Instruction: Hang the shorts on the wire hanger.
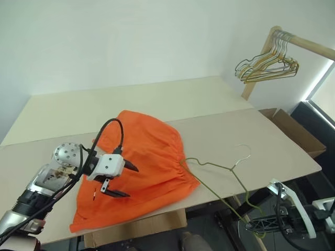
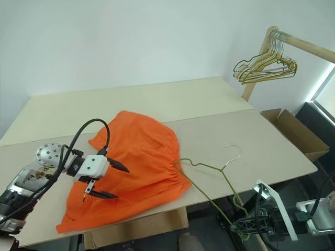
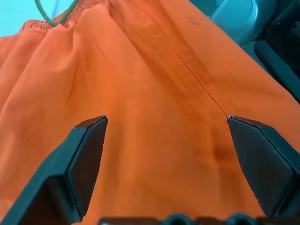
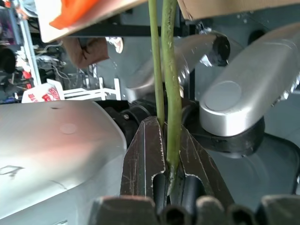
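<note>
The table (image 1: 220,130) carried the shorts (image 1: 146,157), spread flat directly under and ahead of the left gripper (image 1: 125,180), whose two black fingers stood wide apart just above the orange cloth with nothing between them. The wire hanger (image 1: 220,170) lay beyond the gathered waistband, away from that hand, one corner touching or just tucked into the waistband, its hook resting on the bare board and its far end running off the table edge down to the right gripper (image 4: 165,136), which was clamped tight on the green wire below the table's edge. The step in hand looked like taking hold of the fabric so it could be drawn over the wire; it would go best if the left fingers dropped onto a single layer near the waistband, rather than mid-panel, while the right hand kept the hanger steady and level. A cardboard box (image 1: 293,130) sat past the table's far right end, and a bunch of hangers (image 1: 267,65) hung from a wooden rail (image 1: 309,46) well apart, neither obstructing. The table edge near the right hand could snag the wire.
</note>
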### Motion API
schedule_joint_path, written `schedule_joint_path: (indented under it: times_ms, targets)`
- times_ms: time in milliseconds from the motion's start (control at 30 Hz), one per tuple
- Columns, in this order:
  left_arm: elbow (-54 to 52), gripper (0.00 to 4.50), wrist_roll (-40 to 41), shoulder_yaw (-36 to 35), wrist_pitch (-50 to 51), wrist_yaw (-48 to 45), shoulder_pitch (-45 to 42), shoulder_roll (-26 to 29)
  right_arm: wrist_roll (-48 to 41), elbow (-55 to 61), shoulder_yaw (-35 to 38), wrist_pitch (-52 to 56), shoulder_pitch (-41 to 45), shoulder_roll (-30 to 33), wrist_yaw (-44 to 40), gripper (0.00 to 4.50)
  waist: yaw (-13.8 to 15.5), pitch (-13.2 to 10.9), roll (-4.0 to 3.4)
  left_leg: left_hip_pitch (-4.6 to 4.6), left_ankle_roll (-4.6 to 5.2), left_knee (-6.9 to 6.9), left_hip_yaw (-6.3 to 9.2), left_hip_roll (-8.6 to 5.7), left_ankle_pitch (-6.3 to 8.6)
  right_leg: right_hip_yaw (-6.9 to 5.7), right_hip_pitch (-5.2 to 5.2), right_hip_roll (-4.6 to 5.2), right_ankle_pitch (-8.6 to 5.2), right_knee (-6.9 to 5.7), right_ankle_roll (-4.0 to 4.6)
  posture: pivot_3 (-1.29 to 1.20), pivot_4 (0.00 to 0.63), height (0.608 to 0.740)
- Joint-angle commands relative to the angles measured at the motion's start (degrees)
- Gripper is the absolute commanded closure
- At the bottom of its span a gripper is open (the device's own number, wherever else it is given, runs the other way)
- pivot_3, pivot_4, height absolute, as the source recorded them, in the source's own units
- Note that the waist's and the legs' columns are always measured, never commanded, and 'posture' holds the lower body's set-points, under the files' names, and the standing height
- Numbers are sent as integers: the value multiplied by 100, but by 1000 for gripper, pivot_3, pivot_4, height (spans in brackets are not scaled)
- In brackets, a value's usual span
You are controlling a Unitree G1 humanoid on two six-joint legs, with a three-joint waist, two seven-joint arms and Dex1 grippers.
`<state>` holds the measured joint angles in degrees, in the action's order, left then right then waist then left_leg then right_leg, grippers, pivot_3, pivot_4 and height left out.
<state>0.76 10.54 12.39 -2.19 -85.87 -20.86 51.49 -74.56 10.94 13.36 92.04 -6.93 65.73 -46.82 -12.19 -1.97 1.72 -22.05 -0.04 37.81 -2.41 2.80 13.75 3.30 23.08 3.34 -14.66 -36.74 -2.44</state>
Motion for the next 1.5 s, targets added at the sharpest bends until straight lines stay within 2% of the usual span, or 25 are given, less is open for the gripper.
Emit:
schedule_joint_path:
  times_ms: [33, 267, 533, 1233, 1367, 1500]
  targets:
    - [-214, 50, 55, -153, 56, 95, 52, 74, 205, -79, -56, -6, 115, 120, -186, 4500, 29, 0, 0, 2, 1, 0, -2, 0, 1, 2, -1, 0, 0, 0, 0, -214, 8, 740]
    - [-318, 50, 35, -129, 66, 159, 138, 74, 663, -264, -4, -190, -125, 248, -544, 4500, 80, 0, 0, 4, 3, 0, -36, 0, 1, 3, -1, 0, 1, -1, -2, -219, 11, 740]
    - [-288, 50, 5, -62, 42, 160, 66, 12, 772, -219, 264, -188, -340, 218, -763, 4500, 91, 0, 0, 6, 3, 0, -48, 0, 2, 9, 0, -1, 2, -2, -3, -233, 16, 740]
    - [-366, 50, -24, -96, 46, 291, 171, 37, 542, 107, 178, -35, 163, 123, -1296, 4500, 74, 0, 0, 5, 5, 1, -56, 0, 3, 16, 3, -1, 5, -1, -8, -210, 16, 740]
    - [-336, 50, -43, -66, 27, 303, 143, 18, 482, 129, -103, -29, 392, 48, -1468, 4500, 59, 0, 0, 8, 5, 1, -58, 0, 3, 19, 3, -2, 6, -3, -9, -215, 15, 740]
    - [-286, 50, -85, -21, -9, 316, 80, -39, 810, -270, -751, -49, 910, -235, -1355, 4500, 33, 0, 0, 11, 5, 1, -58, 0, 3, 20, 1, -3, 7, -5, -9, -212, 12, 740]
